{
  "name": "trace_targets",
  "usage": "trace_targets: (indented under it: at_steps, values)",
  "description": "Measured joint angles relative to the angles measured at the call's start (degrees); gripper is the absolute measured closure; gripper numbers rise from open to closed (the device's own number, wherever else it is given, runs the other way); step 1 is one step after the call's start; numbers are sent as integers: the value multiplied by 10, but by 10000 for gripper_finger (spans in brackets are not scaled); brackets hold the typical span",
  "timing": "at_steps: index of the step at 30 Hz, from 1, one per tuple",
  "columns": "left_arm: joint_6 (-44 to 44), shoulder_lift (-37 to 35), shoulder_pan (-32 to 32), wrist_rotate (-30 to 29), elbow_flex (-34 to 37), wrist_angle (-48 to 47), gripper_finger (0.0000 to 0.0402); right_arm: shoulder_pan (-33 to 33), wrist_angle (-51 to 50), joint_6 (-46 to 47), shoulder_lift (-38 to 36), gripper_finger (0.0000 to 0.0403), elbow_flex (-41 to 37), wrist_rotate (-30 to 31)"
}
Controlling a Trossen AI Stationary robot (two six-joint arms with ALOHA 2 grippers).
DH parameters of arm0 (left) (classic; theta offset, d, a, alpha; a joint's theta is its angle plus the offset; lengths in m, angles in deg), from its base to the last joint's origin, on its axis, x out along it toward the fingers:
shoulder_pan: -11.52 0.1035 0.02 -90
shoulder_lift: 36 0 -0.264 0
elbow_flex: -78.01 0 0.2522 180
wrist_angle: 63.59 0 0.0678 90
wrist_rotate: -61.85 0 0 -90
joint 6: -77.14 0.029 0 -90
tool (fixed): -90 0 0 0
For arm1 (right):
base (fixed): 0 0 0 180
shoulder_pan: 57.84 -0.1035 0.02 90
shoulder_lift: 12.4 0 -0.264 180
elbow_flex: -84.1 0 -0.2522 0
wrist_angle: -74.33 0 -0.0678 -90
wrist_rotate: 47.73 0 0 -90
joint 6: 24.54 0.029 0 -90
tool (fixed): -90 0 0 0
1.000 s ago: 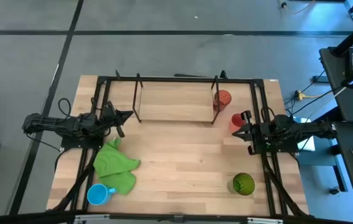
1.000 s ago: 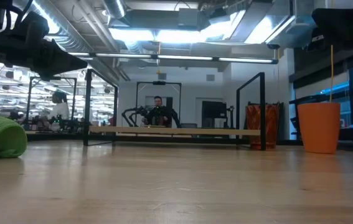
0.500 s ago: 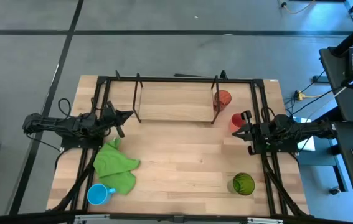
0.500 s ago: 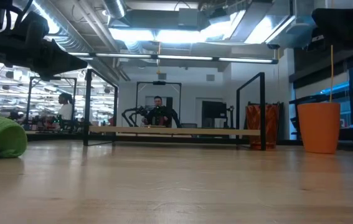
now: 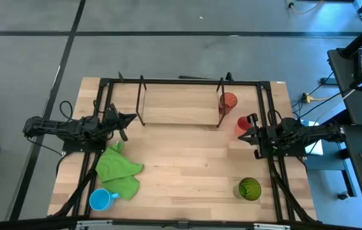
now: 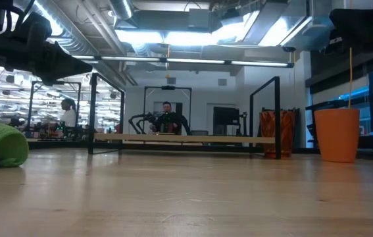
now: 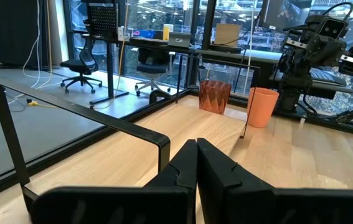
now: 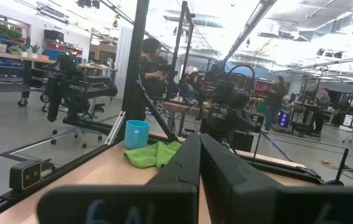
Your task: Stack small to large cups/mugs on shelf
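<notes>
Right gripper (image 5: 247,135) is parked at the worktop's right edge, fingers closed and empty; left gripper (image 5: 124,121) is parked likewise at the left edge. In the high view, the small red cup (image 5: 243,124) is touching or just beside the right gripper, on its far side. The red-orange tumbler (image 5: 228,101) is seen at the shelf's (image 5: 181,122) right end, the green tumbler (image 5: 249,188) near the front right corner, and the blue mug (image 5: 101,199) at the front left. The right arm is judged nearer.

In the low view, the red cup (image 6: 337,134) stands upright.

In the left wrist view, closed fingers (image 7: 192,168) are shown.

In the right wrist view, the same is shown (image 8: 195,162).
</notes>
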Motion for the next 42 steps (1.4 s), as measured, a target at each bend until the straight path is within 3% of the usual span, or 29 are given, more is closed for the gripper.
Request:
trace_targets:
  at_steps: [12,29,33,36,42]
  values:
    - [0,0,0,0,0,0,401,0,0,76,0,391,0,0]
    - [0,0,0,0,0,0,401,0,0,74,0,391,0,0]
    - [0,0,0,0,0,0,401,0,1,38,0,391,0,0]
    - [0,0,0,0,0,0,401,0,50,-3,1,391,-1,0]
    - [0,0,0,0,0,0,401,0,277,-31,0,391,-1,0]
